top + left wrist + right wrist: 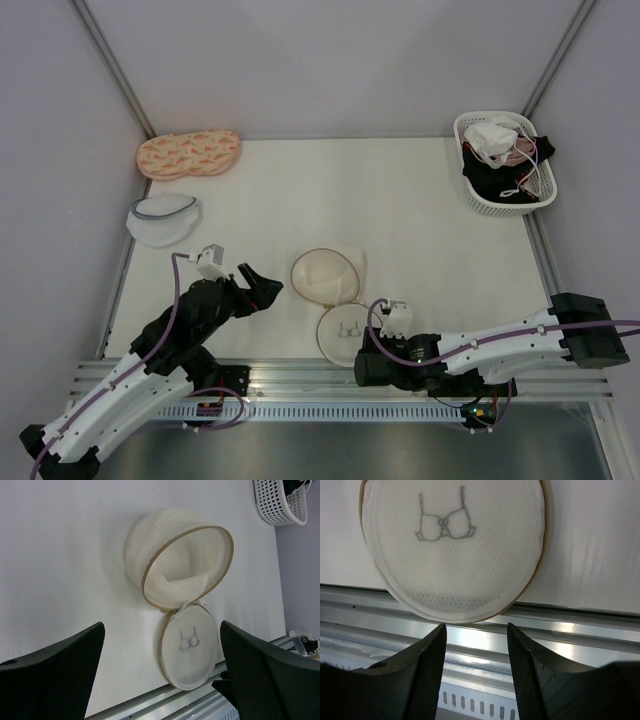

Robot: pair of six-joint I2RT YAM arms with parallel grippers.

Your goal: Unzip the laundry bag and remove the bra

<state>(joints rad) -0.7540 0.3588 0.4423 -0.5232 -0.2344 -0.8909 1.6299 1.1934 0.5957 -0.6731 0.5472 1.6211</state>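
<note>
The laundry bag lies unzipped at the table's near edge. Its cream domed half (325, 274) (175, 562) gapes open, showing only mesh lining. Its flat lid with the bra symbol (345, 335) (190, 647) (452, 545) is folded out towards the rail. The bra (492, 137), white with thin straps, rests in the basket at the far right. My left gripper (262, 287) (162, 625) hovers open left of the bag with nothing in it. My right gripper (362, 370) (476, 626) stands open over the rail, just short of the lid's near rim, holding nothing.
The white slotted basket (470, 190) (277, 510) also holds pink and black garments. A long peach patterned pouch (188, 154) and a white mesh pouch with a grey-blue rim (163, 218) lie at the far left. A metal rail (300, 375) runs along the near edge.
</note>
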